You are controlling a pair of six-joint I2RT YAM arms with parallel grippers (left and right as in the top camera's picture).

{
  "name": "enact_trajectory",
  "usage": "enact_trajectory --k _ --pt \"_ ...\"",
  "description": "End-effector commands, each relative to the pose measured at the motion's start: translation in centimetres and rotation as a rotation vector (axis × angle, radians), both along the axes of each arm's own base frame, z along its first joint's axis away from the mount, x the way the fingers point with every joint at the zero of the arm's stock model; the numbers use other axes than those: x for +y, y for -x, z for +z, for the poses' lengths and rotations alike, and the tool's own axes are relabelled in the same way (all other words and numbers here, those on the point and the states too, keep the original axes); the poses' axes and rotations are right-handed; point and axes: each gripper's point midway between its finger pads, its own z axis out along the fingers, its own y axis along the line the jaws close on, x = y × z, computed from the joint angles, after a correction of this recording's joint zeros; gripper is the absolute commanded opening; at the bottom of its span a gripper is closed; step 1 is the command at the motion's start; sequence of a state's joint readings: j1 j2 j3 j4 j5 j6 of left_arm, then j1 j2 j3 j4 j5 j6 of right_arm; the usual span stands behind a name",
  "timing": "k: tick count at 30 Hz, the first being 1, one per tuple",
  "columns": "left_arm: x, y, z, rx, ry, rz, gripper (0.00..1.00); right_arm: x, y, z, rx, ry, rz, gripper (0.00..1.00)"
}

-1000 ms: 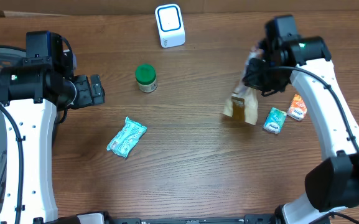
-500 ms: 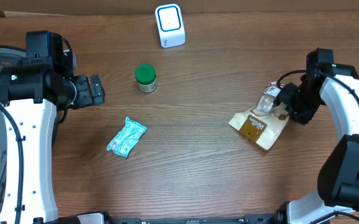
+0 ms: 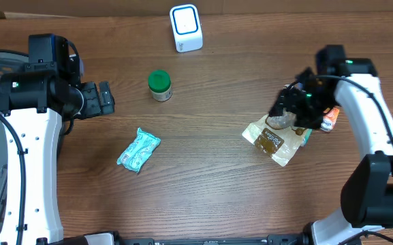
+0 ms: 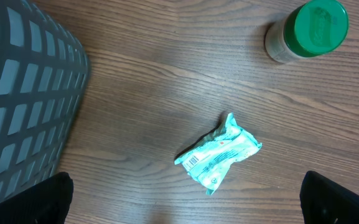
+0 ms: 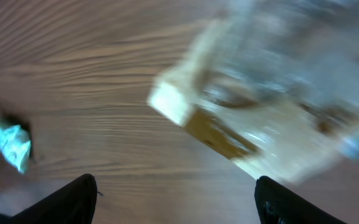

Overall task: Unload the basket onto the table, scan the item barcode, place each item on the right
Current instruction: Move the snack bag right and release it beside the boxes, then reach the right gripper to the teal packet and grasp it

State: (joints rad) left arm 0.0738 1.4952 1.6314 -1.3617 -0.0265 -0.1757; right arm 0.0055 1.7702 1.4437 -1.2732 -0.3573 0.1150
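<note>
Twice showing open jaws, once on each side. Keeping the left gripper (image 3: 109, 99) spread as wide as can be near the left edge of the tabletop (image 3: 210, 197), gripping nothing, with its dark fingers (image 4: 36, 202) showing only at the bottom corners of the left wrist view. Looking down from there on a crumpled teal packet (image 4: 219, 155) lying on bare wood, a green-lidded jar (image 4: 310, 31) standing upright at the upper right, and a grey mesh basket (image 4: 23, 106) filling the left side.

Hanging the right gripper (image 5: 174, 193) over the right half of the tabletop, jaws well apart and closing on nothing. Catching the tan snack bag (image 3: 272, 143) in the right wrist view only as a blur beyond the fingertips, not between them. Seen from overhead, lying flat on the wood with its brown label upward, its clear end tucked just beneath the right gripper, and sitting well apart from the white scanner (image 3: 186, 27) standing at the far edge. Partly covering a small teal pack (image 3: 306, 136) with its right side, and leaving an orange pack (image 3: 328, 122) peeking out beside the right arm.
</note>
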Motion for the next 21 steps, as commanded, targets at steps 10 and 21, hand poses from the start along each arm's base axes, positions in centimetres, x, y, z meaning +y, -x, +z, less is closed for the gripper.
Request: enact_trajectory --k 10,21 --pt "0.0 -0.2 0.2 -0.006 0.005 -0.006 0.99 20.3 -2.0 2.1 -0.378 -0.23 0.464 0.8" --pt "0.0 -0.2 0.2 -0.006 0.005 -0.006 1.0 31.6 0.6 -4.2 -0.404 -0.313 0.634 0.77"
